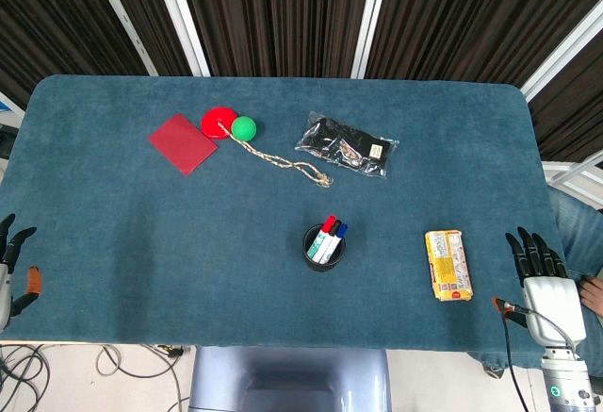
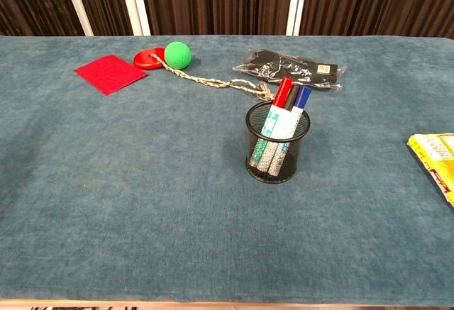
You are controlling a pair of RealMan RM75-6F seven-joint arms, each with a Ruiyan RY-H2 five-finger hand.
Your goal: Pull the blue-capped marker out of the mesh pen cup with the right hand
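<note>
A black mesh pen cup [image 1: 323, 248] [image 2: 277, 143] stands near the table's middle front, holding three markers. The blue-capped marker [image 1: 340, 230] [image 2: 303, 97] leans at the cup's right, beside a black-capped and a red-capped marker [image 2: 282, 93]. My right hand [image 1: 541, 266] is held above the table's right front edge, far right of the cup, fingers apart and holding nothing. My left hand [image 1: 11, 259] is held above the left front edge, fingers spread, also empty. Neither hand shows in the chest view.
A yellow snack packet [image 1: 447, 264] [image 2: 434, 152] lies between the cup and my right hand. Further back are a black bagged item [image 1: 346, 145], a rope [image 1: 283, 160], a green ball [image 1: 244, 128], a red disc [image 1: 217, 120] and a red square [image 1: 183, 143].
</note>
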